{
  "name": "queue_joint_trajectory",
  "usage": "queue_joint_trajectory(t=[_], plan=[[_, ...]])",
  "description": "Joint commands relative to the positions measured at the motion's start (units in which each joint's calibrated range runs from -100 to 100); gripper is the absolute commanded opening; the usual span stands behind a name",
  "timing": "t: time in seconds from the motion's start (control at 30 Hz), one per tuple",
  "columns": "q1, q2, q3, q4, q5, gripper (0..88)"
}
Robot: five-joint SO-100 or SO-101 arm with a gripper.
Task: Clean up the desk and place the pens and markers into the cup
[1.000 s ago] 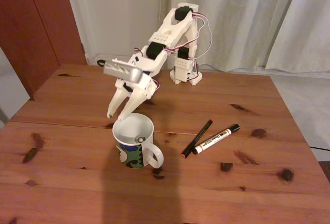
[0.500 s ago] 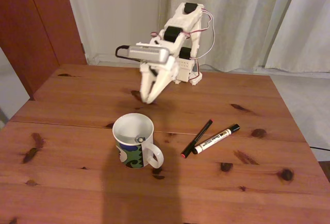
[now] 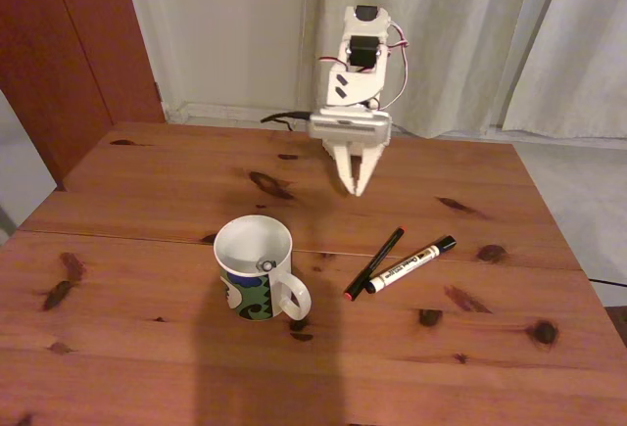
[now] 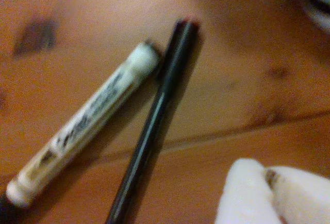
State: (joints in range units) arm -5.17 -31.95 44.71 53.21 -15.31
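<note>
The worktop point(image 3: 147, 338) is knotty wood in reddish-brown planks, with dark knots and a soft sheen. The cup point(image 3: 255, 269) looks like glazed ceramic, smooth and glossy white inside, with a blue-and-green band. The black pen point(image 4: 154, 121) has a smooth, shiny barrel that catches a thin streak of light. The white marker point(image 4: 82, 126) has a duller, printed body. The fingers point(image 4: 247, 193) are matt white plastic. Behind the worktop hang pale cloth curtains point(image 3: 490, 34) in soft folds.
</note>
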Motion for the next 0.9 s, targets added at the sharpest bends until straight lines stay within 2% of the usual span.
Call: queue_joint_trajectory(t=[0.0, 0.13, 0.6, 0.87], plan=[[-1.5, 0.3, -1.0, 0.2, -2.2, 0.6], [-1.3, 1.3, -1.2, -0.4, -2.7, 0.5], [0.5, 1.8, -0.2, -0.4, 2.9, 0.5], [1.7, 2.0, 1.5, -0.4, 2.5, 0.8]])
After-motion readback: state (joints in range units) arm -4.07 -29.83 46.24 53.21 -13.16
